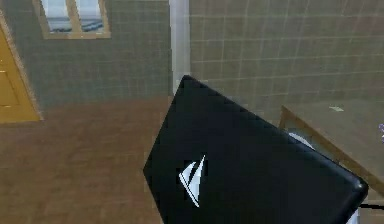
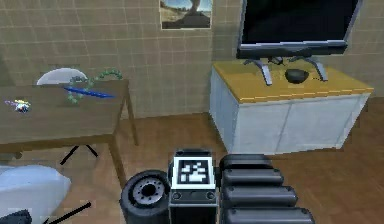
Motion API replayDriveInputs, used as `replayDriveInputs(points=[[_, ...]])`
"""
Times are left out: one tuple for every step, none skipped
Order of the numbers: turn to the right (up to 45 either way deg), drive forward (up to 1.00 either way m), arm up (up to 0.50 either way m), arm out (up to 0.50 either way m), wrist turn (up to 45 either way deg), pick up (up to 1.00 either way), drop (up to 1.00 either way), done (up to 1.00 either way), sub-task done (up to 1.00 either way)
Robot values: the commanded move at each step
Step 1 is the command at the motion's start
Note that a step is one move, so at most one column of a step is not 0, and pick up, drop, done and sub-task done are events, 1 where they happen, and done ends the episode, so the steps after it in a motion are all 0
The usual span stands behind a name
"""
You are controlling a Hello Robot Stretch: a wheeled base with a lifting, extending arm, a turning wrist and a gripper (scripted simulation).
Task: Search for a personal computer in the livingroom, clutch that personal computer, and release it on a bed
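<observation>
A black laptop [image 1: 240, 150] with a white sail-shaped mark on its lid stands tilted and very near in the forward view, reaching from the middle to the bottom right corner. In the arm side view the arm [image 2: 255, 190] lies drawn in along the bottom edge, with one white marked square [image 2: 192, 170] at its end. Left of the square sits the gripper's [image 2: 147, 197] dark round body. Its far end is hard to make out, so I cannot tell whether it holds anything.
A wooden table [image 2: 70, 118] with a blue stick [image 2: 88, 93] and a green ring [image 2: 108, 73] stands at the arm side view's left. A TV [image 2: 298, 25] sits on a yellow-topped white cabinet [image 2: 290, 105]. Ahead are a wooden floor [image 1: 90, 150], a yellow door [image 1: 15, 80] and a white pillar [image 1: 180, 45].
</observation>
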Motion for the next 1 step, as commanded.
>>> replayDriveInputs(points=[[-3.0,0.00,0.00,0.00,0.0,0.00,0.00,0.00,0.00]])
